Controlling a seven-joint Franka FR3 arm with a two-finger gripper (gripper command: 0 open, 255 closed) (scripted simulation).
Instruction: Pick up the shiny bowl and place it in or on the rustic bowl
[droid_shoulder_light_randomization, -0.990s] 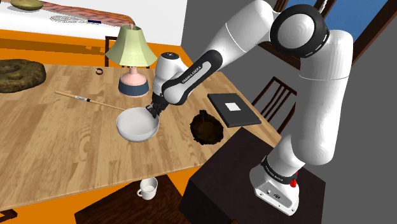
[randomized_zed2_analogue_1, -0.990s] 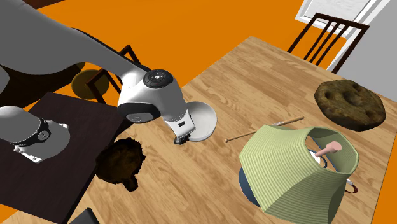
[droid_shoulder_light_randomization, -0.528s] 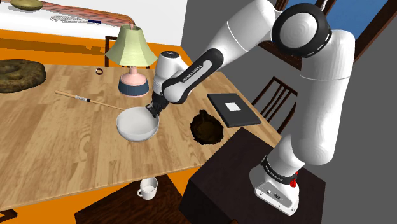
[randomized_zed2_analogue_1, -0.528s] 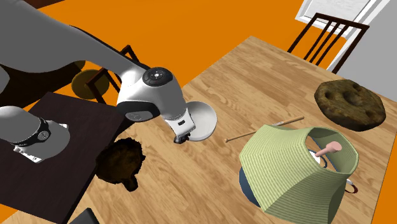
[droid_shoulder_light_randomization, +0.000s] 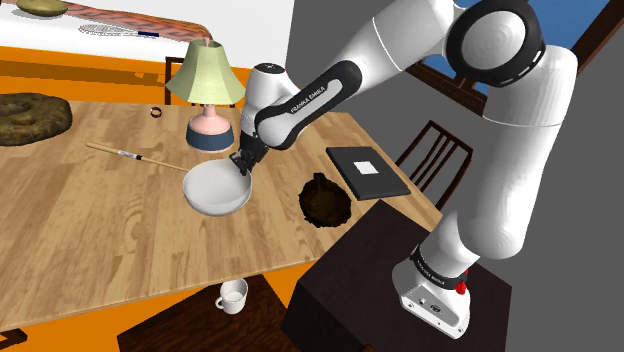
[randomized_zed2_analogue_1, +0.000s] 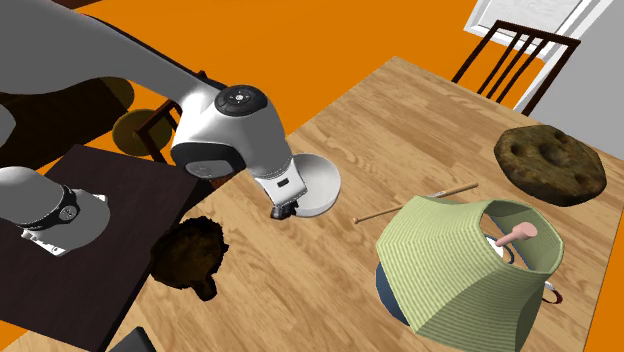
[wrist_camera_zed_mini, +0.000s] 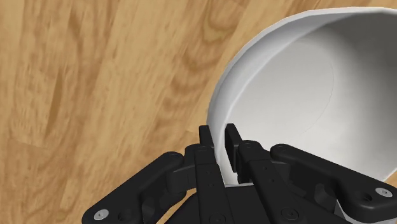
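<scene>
The gripper (wrist_camera_zed_mini: 216, 135) is clamped on the rim of the white bowl (wrist_camera_zed_mini: 299, 95) — 1 finger inside, 1 outside.
Nearest the stand, the dark brown rustic bowl (droid_shoulder_light_randomization: 325, 203) sits by the table (droid_shoulder_light_randomization: 80, 240) edge. The white bowl is apart, to the shoulder view's left. Beyond — a thin stick (droid_shoulder_light_randomization: 135, 157) and a green-shaded lamp (droid_shoulder_light_randomization: 207, 75).

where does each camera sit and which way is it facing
Shoulder view: beside and behind the dark box stand, looking down over the wooden table; white arm and black end effector show.
Second exterior view: high across the table, by the green-shaded lamp, facing the arm.
Wrist view: on the hand, looking along its fingers clasping the white round bowl's rim.
Shared: both exterior views show that bowl and the dark rough bowl.
</scene>
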